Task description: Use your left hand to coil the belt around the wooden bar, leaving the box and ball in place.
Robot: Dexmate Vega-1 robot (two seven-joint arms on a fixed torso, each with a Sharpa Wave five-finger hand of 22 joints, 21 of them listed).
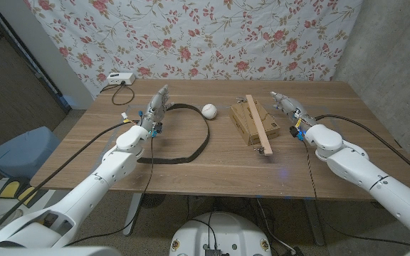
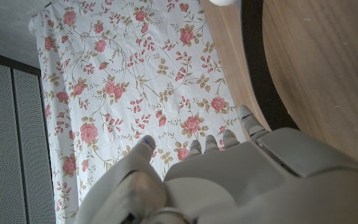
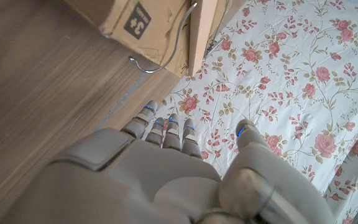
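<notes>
Two hands stand over wooden surface (image 1: 212, 167), each holding nothing. Left hand (image 1: 156, 108) near far-left part of belt (image 1: 203, 135), fingers (image 2: 248, 121) straight, side by side, thumb apart. Belt lies in open dark loop on surface, one end by left hand, other running toward left forearm. Ball (image 1: 209, 110) just beyond loop's far side. Wooden bar (image 1: 258, 122) lies across top of box (image 1: 242, 122), right of ball. Right hand (image 1: 288, 107) just right of box, fingers (image 3: 166, 127) extended together, thumb apart.
</notes>
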